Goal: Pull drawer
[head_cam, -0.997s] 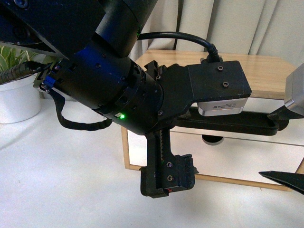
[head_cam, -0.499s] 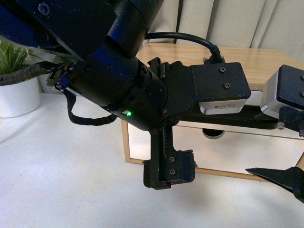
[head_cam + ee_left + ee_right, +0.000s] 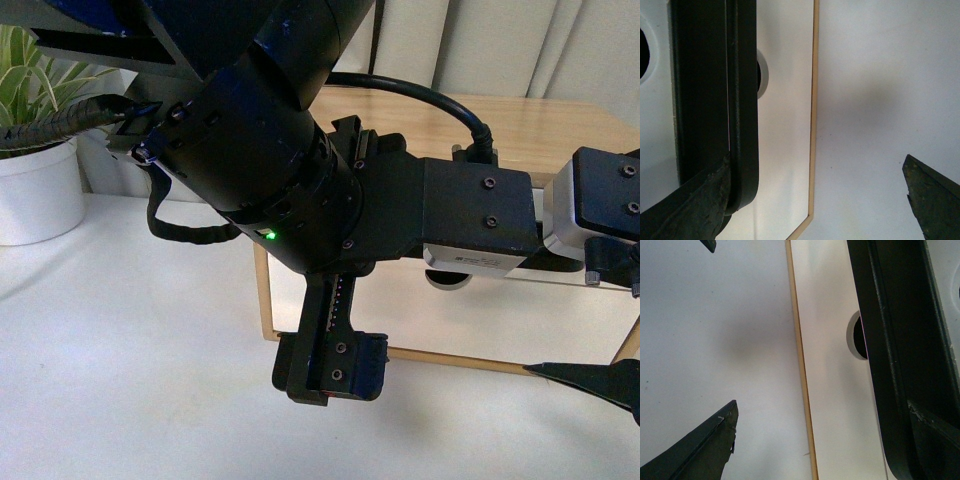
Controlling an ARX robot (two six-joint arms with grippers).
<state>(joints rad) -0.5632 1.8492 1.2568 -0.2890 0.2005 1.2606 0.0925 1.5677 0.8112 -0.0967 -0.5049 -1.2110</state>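
The drawer's long black bar handle (image 3: 715,100) runs along its white front, with the semicircular notch (image 3: 761,75) beside it. My left gripper (image 3: 816,159) is open. One finger (image 3: 690,205) lies against the handle's rounded end and the other finger (image 3: 932,200) hangs far off over the white table. My right gripper (image 3: 822,405) is open too. One of its fingers (image 3: 935,440) overlaps the handle (image 3: 895,340) and the other (image 3: 700,450) stands wide of it. In the front view my left arm (image 3: 300,180) hides most of the handle (image 3: 560,263).
The cabinet has a light wood top (image 3: 520,125) and wood frame edge (image 3: 262,300), with a plain white front (image 3: 470,320) below the handle. A white pot with a plant (image 3: 35,190) stands at the left. Curtains hang behind.
My right gripper has come in from the right and now sits at the handle's right end. My left arm has shifted slightly right and down along the handle.
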